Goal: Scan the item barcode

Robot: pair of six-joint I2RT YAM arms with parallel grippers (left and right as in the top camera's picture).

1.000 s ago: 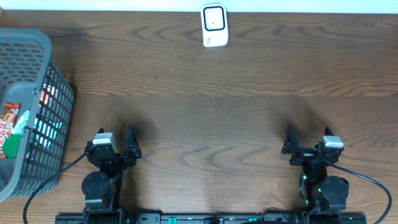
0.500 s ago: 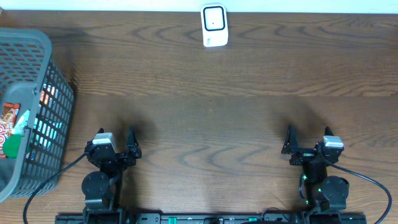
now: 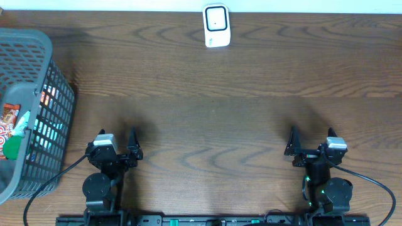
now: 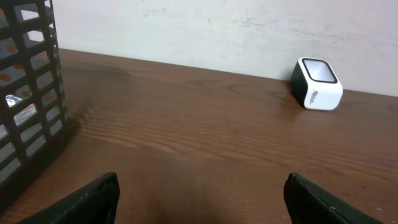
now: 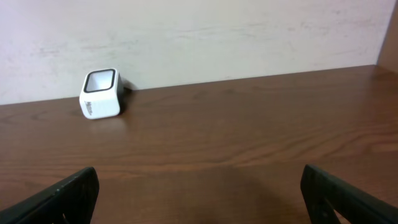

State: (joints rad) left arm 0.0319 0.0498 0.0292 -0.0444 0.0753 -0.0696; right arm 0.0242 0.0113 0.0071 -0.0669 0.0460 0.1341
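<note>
Basket (image 3: 59, 107) of items (image 3: 9, 129), at frame left, is shown nearest the released left pincer (image 3: 117, 135); right pincer (image 3: 311, 135) likewise released.

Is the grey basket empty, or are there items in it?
Not empty: colourful packages show inside the grey basket, through its side holes too.

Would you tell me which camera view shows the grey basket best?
The overhead view: it shows the basket with rim, handle, mesh wall and packets inside. The left wrist view catches only part of its wall; the right wrist view misses it.
</note>
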